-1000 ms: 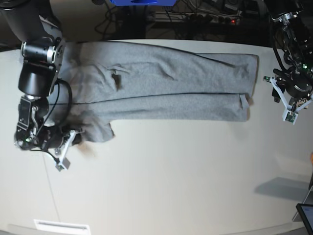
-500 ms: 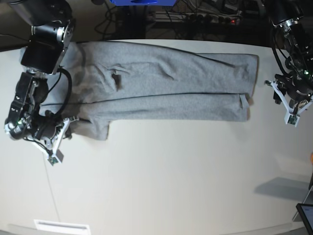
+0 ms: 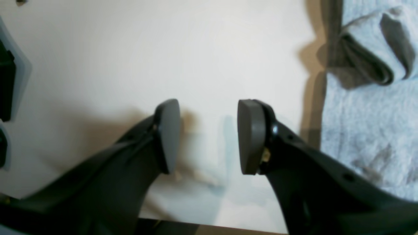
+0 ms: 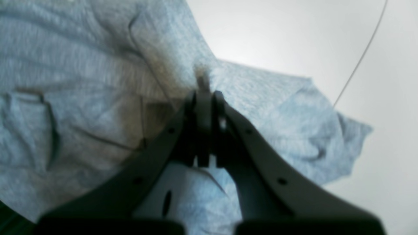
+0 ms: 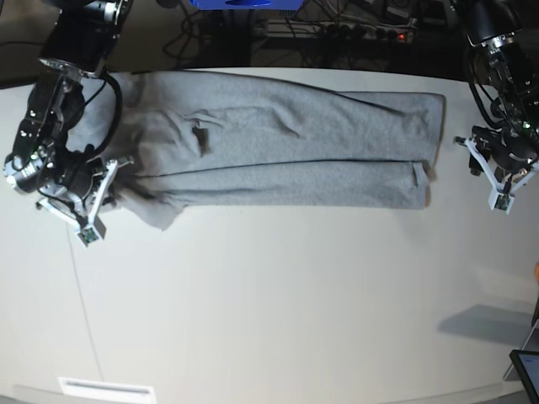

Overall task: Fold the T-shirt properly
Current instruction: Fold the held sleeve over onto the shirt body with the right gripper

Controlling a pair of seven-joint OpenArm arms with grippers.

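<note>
Right gripper [image 4: 204, 98] pinched closed on a fold of the T-shirt [image 5: 286, 143], left gripper [image 3: 209, 137] hovering, jaws apart, empty.

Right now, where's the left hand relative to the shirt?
In the base view the left hand is at the right, over bare table just off the T-shirt's right-hand edge, jaws open on nothing.

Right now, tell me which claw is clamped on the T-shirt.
The right claw, pinching the grey T-shirt by a fold; the left claw hangs open over bare table.
</note>
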